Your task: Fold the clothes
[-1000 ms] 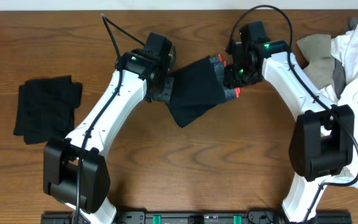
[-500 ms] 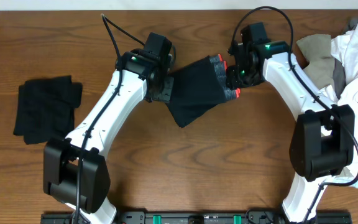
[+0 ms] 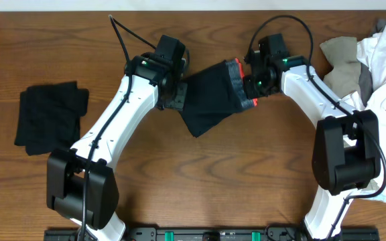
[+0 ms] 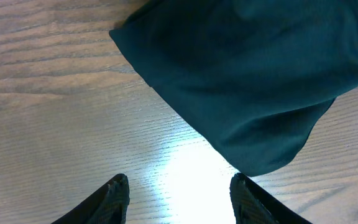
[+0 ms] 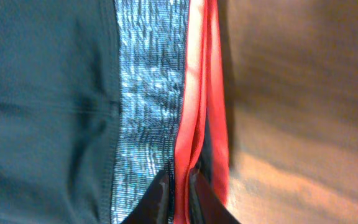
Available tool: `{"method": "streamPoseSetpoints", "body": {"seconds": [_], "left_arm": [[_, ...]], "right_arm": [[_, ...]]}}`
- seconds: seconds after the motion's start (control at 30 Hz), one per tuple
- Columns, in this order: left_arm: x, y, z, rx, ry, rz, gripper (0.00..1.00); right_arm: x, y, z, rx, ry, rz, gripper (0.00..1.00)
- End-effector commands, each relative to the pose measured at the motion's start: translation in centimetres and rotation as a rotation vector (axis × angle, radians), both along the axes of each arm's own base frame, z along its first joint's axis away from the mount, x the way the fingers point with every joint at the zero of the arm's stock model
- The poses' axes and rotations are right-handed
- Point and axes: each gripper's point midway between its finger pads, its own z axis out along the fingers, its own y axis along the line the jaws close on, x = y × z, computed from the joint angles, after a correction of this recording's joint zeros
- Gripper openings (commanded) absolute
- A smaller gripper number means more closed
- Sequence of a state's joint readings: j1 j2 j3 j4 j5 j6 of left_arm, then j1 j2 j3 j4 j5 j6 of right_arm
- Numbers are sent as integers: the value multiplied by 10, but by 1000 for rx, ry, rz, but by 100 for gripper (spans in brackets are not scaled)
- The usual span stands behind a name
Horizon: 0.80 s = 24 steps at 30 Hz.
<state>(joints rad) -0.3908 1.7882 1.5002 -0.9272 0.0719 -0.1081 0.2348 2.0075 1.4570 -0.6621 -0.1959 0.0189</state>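
Wood-grain table [image 3: 200, 174] fills the overhead view, and you have one dark teal garment [image 3: 210, 100] lying near its middle, between the two arms. Your right gripper [image 5: 180, 194] is pressed together on the red-trimmed edge of the grey waistband [image 5: 145, 93], which seems meant to give you a firm hold on the stiffest edge so you can drag or lift that side over. Your left gripper [image 4: 179, 186] sits spread over bare wood just beside the garment's opposite edge, holding nothing. From there it could pin the cloth or take a corner, though which one is only a guess. Count one folded black piece [image 3: 49, 115] well apart at the left, probably the finished stack. One heap of unfolded clothes [image 3: 380, 60] waits at the far right. White, beige and grey cloth show in the heap, so at least three pieces, but you cannot tell the exact number. That makes two arms and one garment in work.
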Motion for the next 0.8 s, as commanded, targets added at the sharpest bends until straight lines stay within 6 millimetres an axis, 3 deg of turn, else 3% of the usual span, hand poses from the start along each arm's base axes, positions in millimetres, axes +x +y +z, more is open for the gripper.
{"method": "streamPoseSetpoints", "body": {"seconds": [0.0,0.23,0.37,0.47,0.6,0.77], "left_arm": [[-2,1,-6,6,18,7,55],[-2,1,-6,6,18,8,54],[-2,2,-6,6,19,8,55],[-2,2,-6,7,20,8,54],[-3,2,-6,7,21,8,54],[-3,2,-6,7,21,7,54]], "right_arm": [[3,8,13,62,-29,14,8],[27,13,25,83,-141,15,9],[46,-1,30,18,-215,-68,11],[52,-16,22,-39,-219,-149,12],[45,-14,8,-34,-167,-142,12],[48,14,21,93,-201,-20,31]]}}
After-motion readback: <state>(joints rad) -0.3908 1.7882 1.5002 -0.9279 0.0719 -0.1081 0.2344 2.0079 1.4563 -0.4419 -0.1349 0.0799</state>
